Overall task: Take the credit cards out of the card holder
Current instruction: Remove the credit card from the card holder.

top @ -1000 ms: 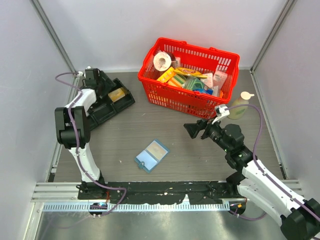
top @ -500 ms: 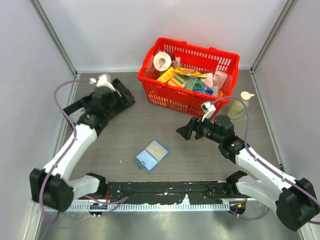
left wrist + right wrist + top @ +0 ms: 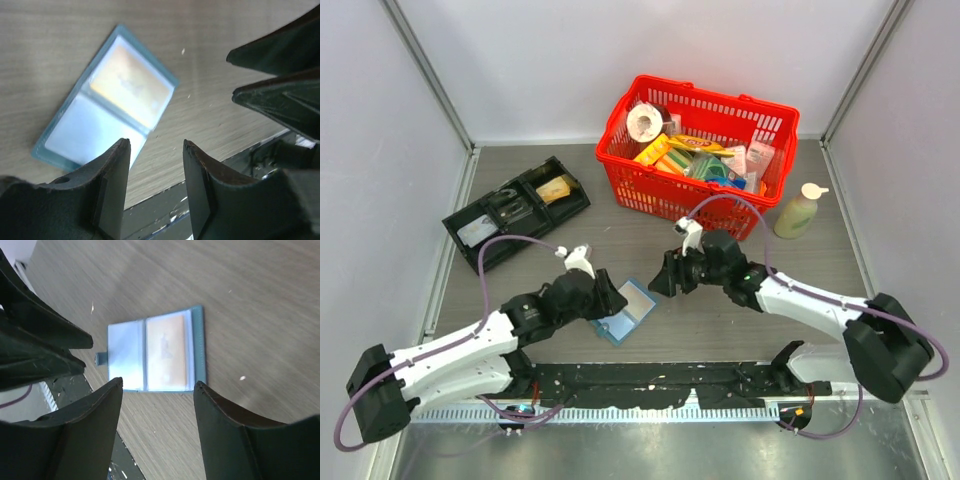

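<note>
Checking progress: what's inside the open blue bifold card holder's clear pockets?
One pocket of the blue bifold card holder holds an orange-tan flat card. The other pocket is washed pale by glare; contents unclear.

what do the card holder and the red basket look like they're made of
Card holder: looks like soft blue plastic or faux leather with glossy clear pockets; an orange card shows through. Red basket: likely rigid moulded plastic, going by its uniform colour and lattice walls.
</note>
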